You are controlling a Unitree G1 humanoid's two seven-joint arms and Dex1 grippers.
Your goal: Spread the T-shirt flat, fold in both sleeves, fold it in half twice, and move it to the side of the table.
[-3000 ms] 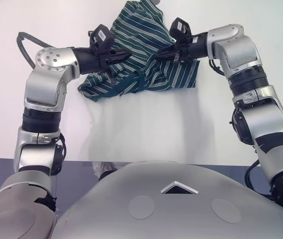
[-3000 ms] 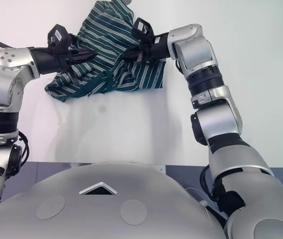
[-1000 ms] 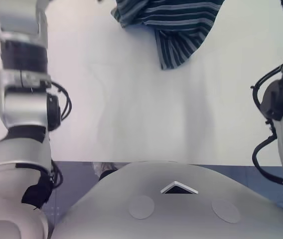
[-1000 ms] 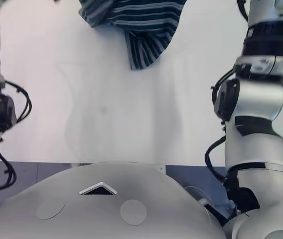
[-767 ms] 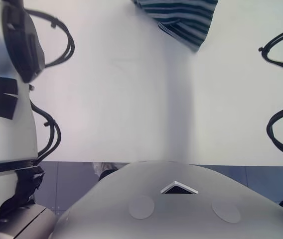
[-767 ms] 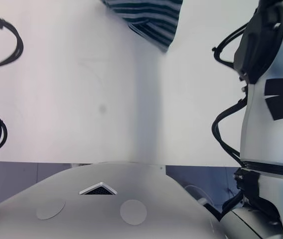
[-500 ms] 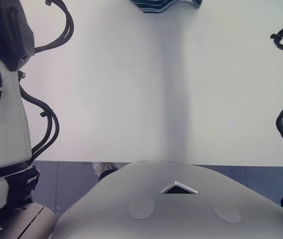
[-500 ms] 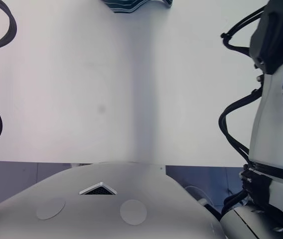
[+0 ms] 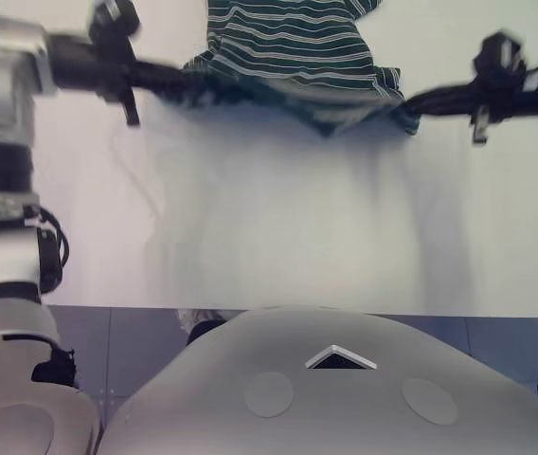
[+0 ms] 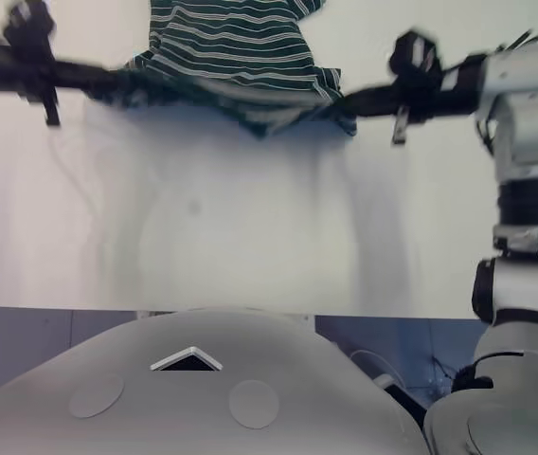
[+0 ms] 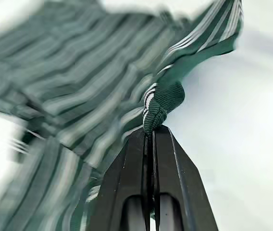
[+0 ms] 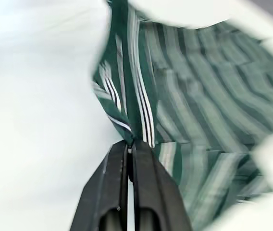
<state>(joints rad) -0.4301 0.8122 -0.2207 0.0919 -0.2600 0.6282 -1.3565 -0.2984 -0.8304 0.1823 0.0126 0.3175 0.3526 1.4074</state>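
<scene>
Jaws on both arms were pressed shut on the T-shirt point(image 9: 297, 47), stretching it between them over the white surface point(image 9: 278, 227).
Toward the far side of that surface the T-shirt hung wrinkled, its near edge drawn taut between the two grips, which stood well apart; the left jaws pinched a ribbed fold point(image 11: 161, 98), the right jaws a striped edge point(image 12: 127, 110). This looked like the spreading step, with no sleeve folded yet. The next move likely called for lowering both grips together under tension, so the cloth landed flat before release.
</scene>
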